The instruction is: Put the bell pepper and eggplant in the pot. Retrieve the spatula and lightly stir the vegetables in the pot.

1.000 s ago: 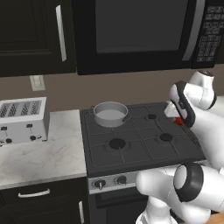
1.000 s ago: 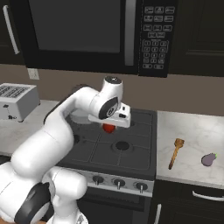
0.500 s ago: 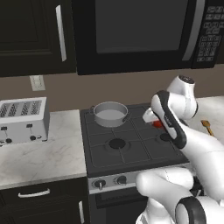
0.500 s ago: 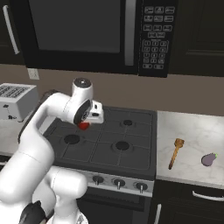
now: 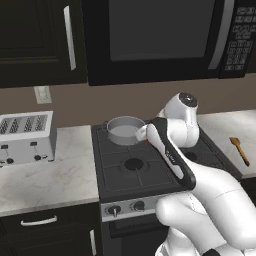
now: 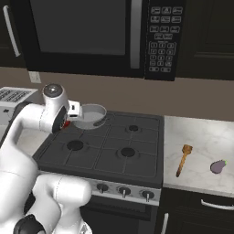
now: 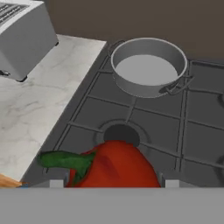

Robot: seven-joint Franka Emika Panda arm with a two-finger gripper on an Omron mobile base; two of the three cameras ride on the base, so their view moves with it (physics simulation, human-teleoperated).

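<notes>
Swung across stove from right side, arrived beside pot (image 7: 148,65). Gripper (image 7: 111,181) half-open, clamped on bell pepper (image 7: 116,166). Release over pot seemed next.

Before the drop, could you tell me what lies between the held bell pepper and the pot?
In the hand view, only bare stove grate and one burner lie between the bell pepper and the pot.

The white arm with dark joints is folded, its elbow raised high and the forearm pointing down and forward. The two-finger hand (image 7: 111,181) has its light grey fingers closed on the glossy red rounded bell pepper (image 7: 114,166), held in the air.
</notes>
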